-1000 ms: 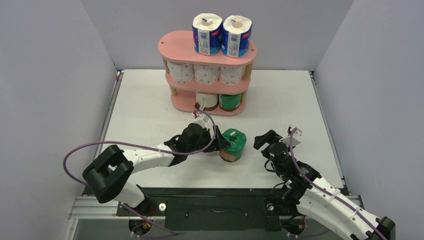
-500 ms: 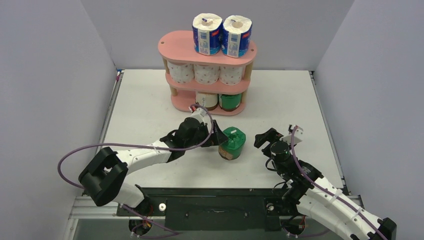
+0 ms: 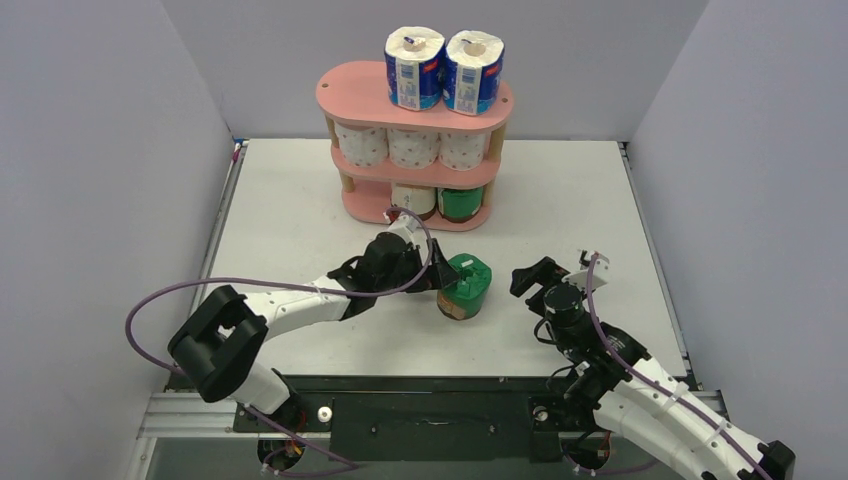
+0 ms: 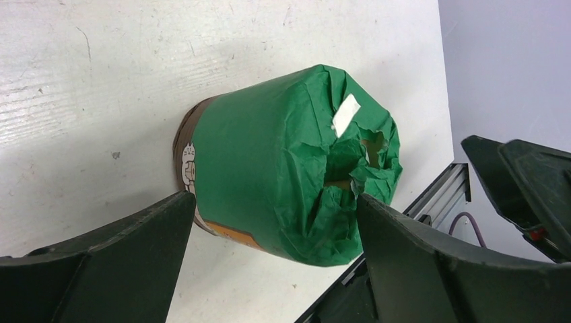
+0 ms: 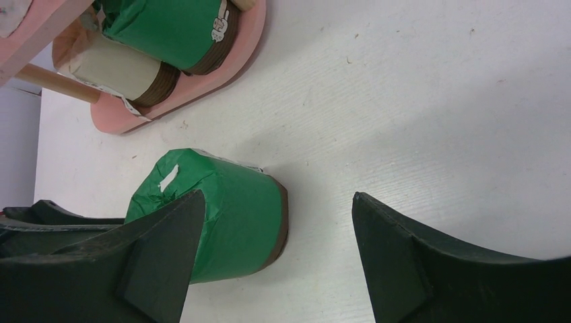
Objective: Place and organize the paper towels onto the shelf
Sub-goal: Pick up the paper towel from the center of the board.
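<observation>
Shelf (image 3: 343, 92) stands at the far middle of the table (image 3: 290, 225) and is nearly full. Top tier: two blue-and-white rolls (image 3: 415, 68), side by side and upright. Middle tier: three pink-dotted rolls (image 3: 413, 148) in a row, filling the board. Bottom tier: a beige roll (image 3: 413, 201) in the middle and a shelved green roll (image 3: 460, 203) at the right, both standing upright; the left end of that board looks bare. Seven of eight rolls are in place, grouped by kind on each tier. One is left: the loose green roll (image 3: 465, 287), standing on the table near the front, between the two arms and well apart from the shelf. Left gripper (image 4: 273, 198) is at this roll from its left, jaws wide apart, one finger on either side of the wrapper; the left wrist view shows no squeeze on the paper, so I read it as not gripped. Right gripper (image 5: 277, 196) hangs to the right of the roll, jaws apart, with only bare table between them. Judgement: the task is almost done. What is left is to close on the last roll, carry it to the far side and slide it into the open spot on the bottom tier beside the beige roll. Clearance under the middle board looks tight.
</observation>
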Controlling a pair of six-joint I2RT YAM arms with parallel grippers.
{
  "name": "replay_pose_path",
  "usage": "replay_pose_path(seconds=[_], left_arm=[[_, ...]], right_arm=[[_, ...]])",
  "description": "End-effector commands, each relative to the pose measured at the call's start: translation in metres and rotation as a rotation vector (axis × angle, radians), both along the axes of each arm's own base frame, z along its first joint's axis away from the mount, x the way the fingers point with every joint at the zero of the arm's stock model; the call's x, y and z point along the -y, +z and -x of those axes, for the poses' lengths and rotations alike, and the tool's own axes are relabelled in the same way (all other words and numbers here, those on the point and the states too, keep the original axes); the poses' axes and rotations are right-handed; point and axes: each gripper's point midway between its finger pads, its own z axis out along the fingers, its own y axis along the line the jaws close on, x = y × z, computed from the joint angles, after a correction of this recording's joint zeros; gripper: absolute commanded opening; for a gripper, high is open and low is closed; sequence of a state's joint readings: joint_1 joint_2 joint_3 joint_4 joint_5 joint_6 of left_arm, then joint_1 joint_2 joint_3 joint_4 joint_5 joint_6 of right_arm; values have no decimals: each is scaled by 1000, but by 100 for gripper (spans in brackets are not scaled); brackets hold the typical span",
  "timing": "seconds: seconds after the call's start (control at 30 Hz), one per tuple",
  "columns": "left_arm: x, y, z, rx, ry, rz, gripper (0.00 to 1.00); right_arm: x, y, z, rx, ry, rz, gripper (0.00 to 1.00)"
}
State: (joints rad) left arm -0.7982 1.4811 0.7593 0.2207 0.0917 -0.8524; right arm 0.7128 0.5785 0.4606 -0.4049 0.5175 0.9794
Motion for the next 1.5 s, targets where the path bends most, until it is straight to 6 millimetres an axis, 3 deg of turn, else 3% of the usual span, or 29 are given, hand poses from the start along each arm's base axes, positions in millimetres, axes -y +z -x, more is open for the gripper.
replay_pose_path(seconds=[0.0, 0.6, 0.9, 1.13, 1.47], left_arm=[[17, 20, -16, 48, -8, 44, 88], [25, -22, -15, 17, -51, -123, 73], [27, -34, -11, 14, -69, -211, 64], [27, -26, -8, 28, -75, -209, 55], [22, 12, -4, 73, -57, -136, 48]], right_arm=[[5, 12, -3, 33, -25, -10, 75], [7, 10, -1, 31, -25, -6, 75], [7, 8, -1, 24, -23, 1, 75], [8, 9, 0, 26, -24, 2, 75], [10, 13, 0, 33, -29, 5, 75]])
